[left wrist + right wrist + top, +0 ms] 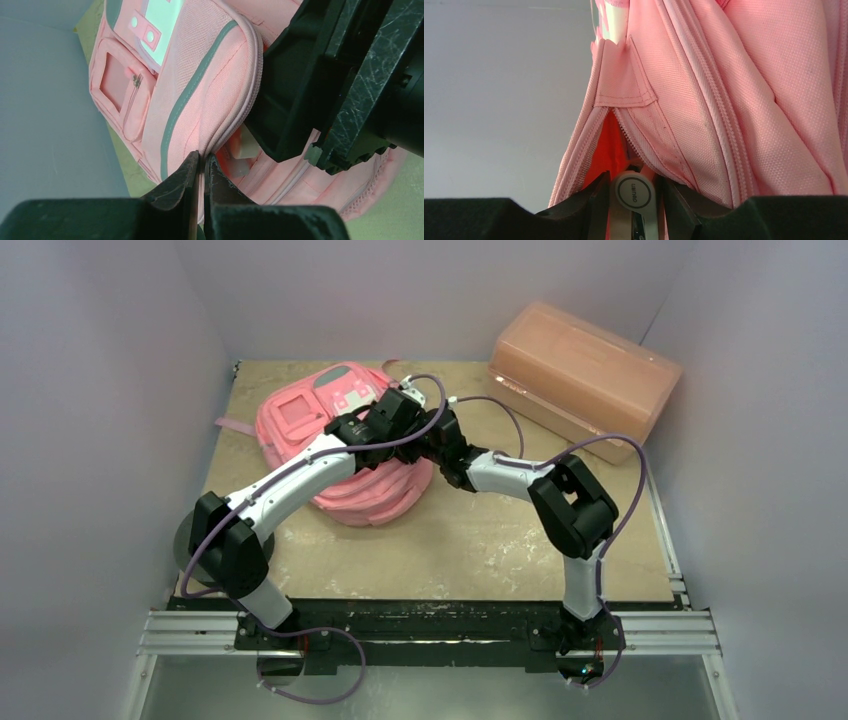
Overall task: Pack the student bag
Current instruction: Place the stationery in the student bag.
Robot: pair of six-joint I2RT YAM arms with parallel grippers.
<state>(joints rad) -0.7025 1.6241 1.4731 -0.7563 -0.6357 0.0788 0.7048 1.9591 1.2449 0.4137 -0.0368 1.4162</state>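
The student bag [335, 445] lies on the table [480, 540], left of the orange box [585, 372] and well apart from it; its front pockets and grey-and-white patches face up, and a pink strap trails off the side turned away from the box.

Both arms reach over the table and meet at the bag's edge that faces the box.

The left tool [201, 167] has its fingers pressed together, pinching the zippered rim of the bag's front flap; the fabric rises from that pinch, and a gap in the bag shows beside it on the box side.

The right tool [634, 184] sits at that gap, nearer the box than the left tool; its fingers stand partly apart and pinch a white item [634, 196] with a rounded end and small grey lettering too small to read; what the item is I cannot tell.

Its tip sits at the mouth of the opening, where the two zipper tracks part below a stitched pink tab and an orange-red lining shows inside.

The box stands at the table's far corner, lid closed, touched by neither arm.
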